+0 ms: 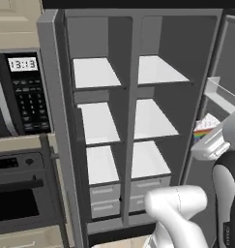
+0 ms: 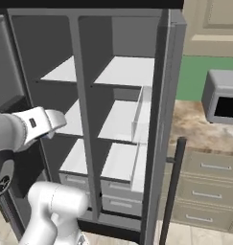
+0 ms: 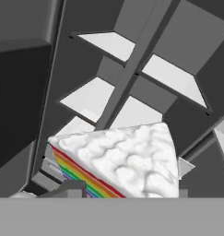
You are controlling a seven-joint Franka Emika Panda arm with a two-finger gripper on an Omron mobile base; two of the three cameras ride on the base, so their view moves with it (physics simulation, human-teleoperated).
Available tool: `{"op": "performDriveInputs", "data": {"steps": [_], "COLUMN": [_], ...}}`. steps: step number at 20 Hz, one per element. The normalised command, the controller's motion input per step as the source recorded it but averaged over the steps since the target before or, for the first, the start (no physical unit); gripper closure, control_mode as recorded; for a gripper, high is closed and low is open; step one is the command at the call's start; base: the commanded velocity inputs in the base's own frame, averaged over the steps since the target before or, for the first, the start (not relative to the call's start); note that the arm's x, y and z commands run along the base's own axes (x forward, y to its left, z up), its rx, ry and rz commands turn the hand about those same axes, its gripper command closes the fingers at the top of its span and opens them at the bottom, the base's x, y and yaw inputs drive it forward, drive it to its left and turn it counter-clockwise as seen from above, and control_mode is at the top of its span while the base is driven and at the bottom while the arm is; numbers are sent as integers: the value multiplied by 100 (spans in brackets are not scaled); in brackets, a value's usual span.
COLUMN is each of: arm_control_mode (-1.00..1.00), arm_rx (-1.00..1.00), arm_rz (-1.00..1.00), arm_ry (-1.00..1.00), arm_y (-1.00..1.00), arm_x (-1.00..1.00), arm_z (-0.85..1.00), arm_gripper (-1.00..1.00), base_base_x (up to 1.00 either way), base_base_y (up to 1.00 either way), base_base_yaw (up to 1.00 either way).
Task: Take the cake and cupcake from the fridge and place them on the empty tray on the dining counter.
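The fridge [image 1: 130,121] stands open in front of me, with bare white shelves and grey drawers [image 1: 105,194] at the bottom. The cake [image 1: 206,127], a rainbow-layered wedge with a white top, hangs at the fridge's right side, off the shelves. My gripper [image 1: 209,137] is shut on it. In the hand view the cake [image 3: 122,161] sits close up over the fingertips, with the fridge [image 3: 132,69] behind it. In the right base view my gripper [image 2: 58,119] reaches from the left in front of the fridge [image 2: 84,95]. The cupcake, the tray and the dining counter are out of view.
A black-fronted microwave [image 1: 20,92] and an oven [image 1: 17,193] stand left of the fridge. The open right door [image 2: 161,119] carries clear bins [image 2: 142,119] and a dark handle bar [image 2: 173,186]. Beyond it runs a counter with drawers [image 2: 209,182] and a grey appliance [image 2: 223,98].
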Motion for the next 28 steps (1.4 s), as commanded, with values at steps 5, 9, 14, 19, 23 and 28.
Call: {"op": "performDriveInputs", "data": {"steps": [5, 9, 14, 19, 23, 28], "arm_control_mode": [100, 100, 100, 100, 100, 100], "arm_rx": [0, 0, 0, 0, 0, 0], "arm_rz": [0, 0, 0, 0, 0, 0], "arm_ry": [0, 0, 0, 0, 0, 0], "arm_y": [0, 0, 0, 0, 0, 0], "arm_x": [0, 0, 0, 0, 0, 0], "arm_z": [0, 0, 0, 0, 0, 0], "arm_gripper": [100, 100, 100, 100, 100, 100], "base_base_x": [-26, -6, -42, -86, -92, -77], "base_base_y": [-11, -29, -27, -4, 0, -19], "base_base_yaw": [26, 48, 56, 51, 50, 51]}}
